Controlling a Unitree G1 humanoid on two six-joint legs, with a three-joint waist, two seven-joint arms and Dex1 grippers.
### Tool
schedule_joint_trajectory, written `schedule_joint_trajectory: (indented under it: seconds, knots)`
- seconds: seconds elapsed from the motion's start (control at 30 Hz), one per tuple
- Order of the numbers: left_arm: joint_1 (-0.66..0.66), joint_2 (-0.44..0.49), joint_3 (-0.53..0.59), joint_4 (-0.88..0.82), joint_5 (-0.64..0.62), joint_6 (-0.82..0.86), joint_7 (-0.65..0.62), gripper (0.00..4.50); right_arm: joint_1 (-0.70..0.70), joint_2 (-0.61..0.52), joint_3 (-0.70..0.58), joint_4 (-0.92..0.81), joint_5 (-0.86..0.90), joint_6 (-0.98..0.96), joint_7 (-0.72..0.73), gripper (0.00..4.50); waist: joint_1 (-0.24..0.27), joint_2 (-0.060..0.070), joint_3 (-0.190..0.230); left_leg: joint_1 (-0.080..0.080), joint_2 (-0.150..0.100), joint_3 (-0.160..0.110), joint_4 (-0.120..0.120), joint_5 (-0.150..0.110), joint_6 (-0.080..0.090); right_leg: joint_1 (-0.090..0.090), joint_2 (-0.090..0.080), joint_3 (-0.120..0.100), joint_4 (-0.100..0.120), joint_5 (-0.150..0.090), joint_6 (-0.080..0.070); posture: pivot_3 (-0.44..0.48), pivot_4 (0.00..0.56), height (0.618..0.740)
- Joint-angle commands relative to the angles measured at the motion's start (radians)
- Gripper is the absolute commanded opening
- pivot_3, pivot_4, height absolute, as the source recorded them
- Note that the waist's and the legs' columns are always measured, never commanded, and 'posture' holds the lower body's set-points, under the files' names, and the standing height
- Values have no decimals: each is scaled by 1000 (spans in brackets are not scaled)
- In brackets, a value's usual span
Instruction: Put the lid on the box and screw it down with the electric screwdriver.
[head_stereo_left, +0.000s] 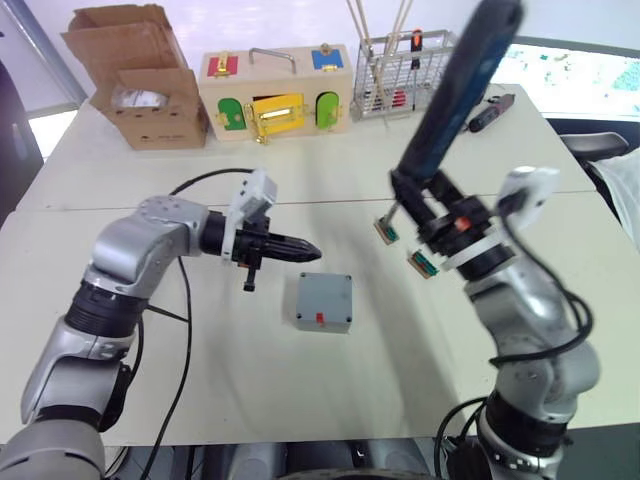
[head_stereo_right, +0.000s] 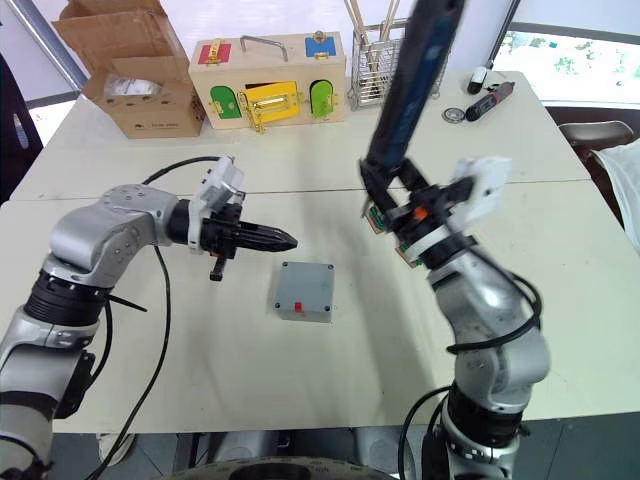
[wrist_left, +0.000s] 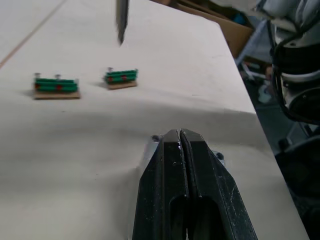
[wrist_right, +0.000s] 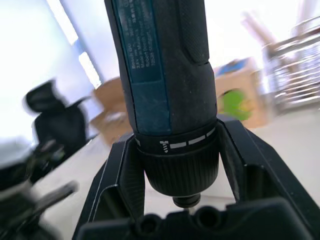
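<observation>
Between right end effector (wrist_right: 182, 200) fingers, the electric screwdriver (wrist_right: 165, 95) sits clamped.

Along the far edge of my table (head_stereo_left: 120, 210) sit a brown cardboard box (head_stereo_left: 140, 80), a wooden box with coloured doors (head_stereo_left: 275, 95) and a wire rack (head_stereo_left: 405, 75). Two small green terminal boards (wrist_left: 56, 86) lie mid-table; a black-and-red tool (head_stereo_right: 490, 101) near the far right corner.

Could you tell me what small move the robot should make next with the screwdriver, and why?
Probably shift the right gripper toward the box, bringing the electric screwdriver bit over a lid corner. The lid seems to sit on the box already, while the tilted tool points beside it, near two green terminal blocks. The left gripper hovers shut on the box's other side.
</observation>
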Motion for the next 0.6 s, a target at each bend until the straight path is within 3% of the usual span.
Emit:
schedule_joint_trajectory:
  seconds: [0.03, 0.6]
  knots:
    - [21, -5, -45, -48, 60, -66, -14, 0, 80, -60, 59, -43, 1, -148, 100, 1751, 1, 0, 0, 0, 0, 0, 1, 0, 0, 1, 0, 0, 0, 0, 0, 0, 150, 740]
    - [114, -41, -132, -33, 268, -200, 51, 0, 156, -54, 196, 66, -5, -283, 90, 1751, 5, 0, 0, 2, 0, -1, 4, 0, 0, 1, 0, 0, 5, 0, 0, 0, 150, 740]
